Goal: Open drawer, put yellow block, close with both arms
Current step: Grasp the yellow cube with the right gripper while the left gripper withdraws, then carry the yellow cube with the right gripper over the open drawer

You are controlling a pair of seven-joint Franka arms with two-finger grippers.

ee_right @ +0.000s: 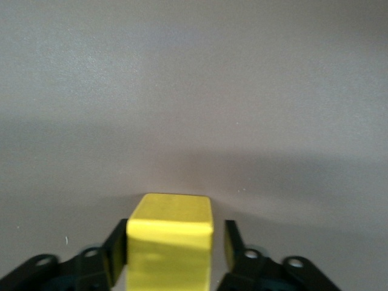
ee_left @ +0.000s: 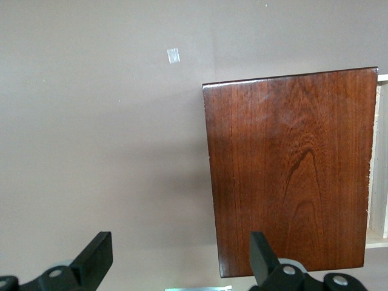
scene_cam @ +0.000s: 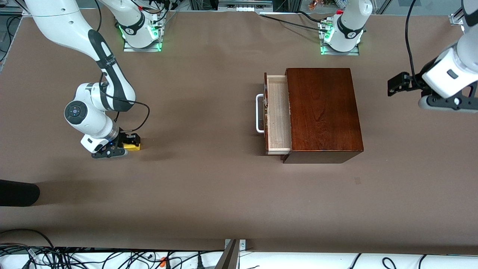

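Squarely between right gripper (ee_right: 170,254) fingers — yellow block (ee_right: 170,242)

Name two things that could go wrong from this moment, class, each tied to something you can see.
1. The right gripper has its fingers around the yellow block, one finger apparently not yet touching; the block could twist or slip on lifting.
2. The drawer is only partly open, so the block might catch the wooden box.
The left gripper waits open off to the side of the box.
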